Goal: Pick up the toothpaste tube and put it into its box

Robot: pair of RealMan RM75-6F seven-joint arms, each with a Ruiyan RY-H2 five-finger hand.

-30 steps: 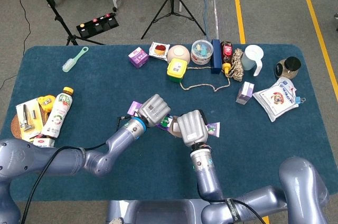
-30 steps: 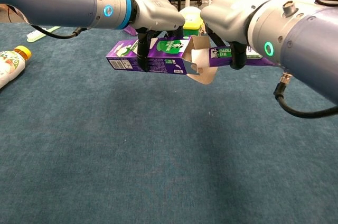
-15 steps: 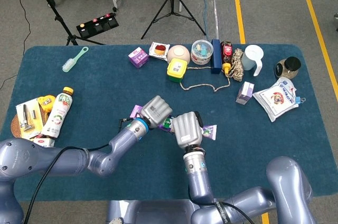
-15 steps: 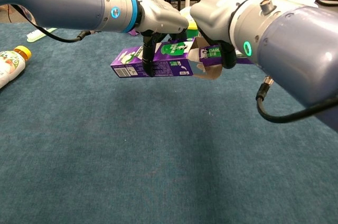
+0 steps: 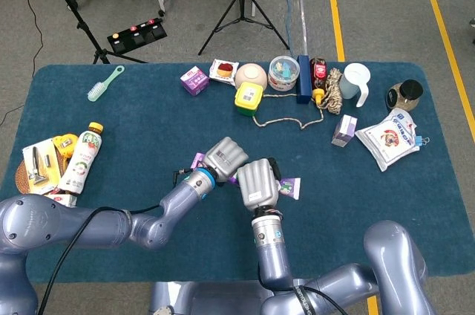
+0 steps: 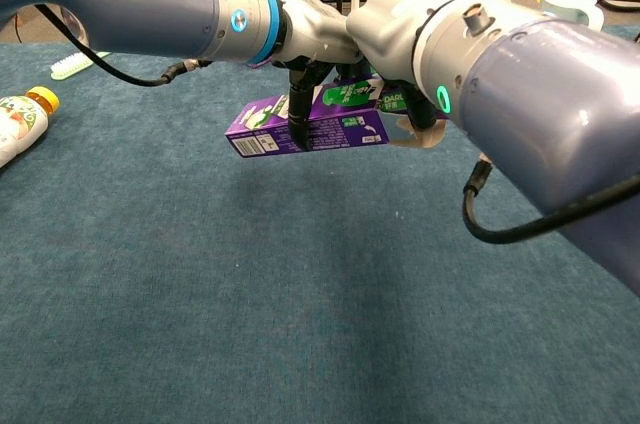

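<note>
A: Big picture first: the blue counter (image 5: 111,129) fills the frame, clutter along its top edge and far left, and both arms meet at centre, low in the head view.

B: And they're held off the surface. In the chest view the left hand (image 6: 310,39) comes in from upper left, fingers wrapped round the purple box (image 6: 300,124), gripping it near its middle, the box hanging roughly level with its open end to the right.

A: The right hand (image 6: 410,19) sits hard against it, clenched around the tube (image 6: 400,101). You only see a sliver of the tube there, purple with green lettering, right at the box mouth, with a pale flap (image 6: 425,137) sticking out below.

B: From above it's the tail of the tube (image 5: 291,189) that pokes out right of the right hand (image 5: 257,183); the left hand (image 5: 225,157) hides most of the box (image 5: 197,160).

A: How far in, would you say?

B: Can't tell; the fingers cover the join. My guess is the nose is at or just inside the opening.

A: So what makes this step go well?

B: Keep tube and box on one line, box steady, and push straight along it. That loose flap looks like the snag risk; the tube should ride over it, not fold it inward.

A: And no squeezing the carton flat.
</note>
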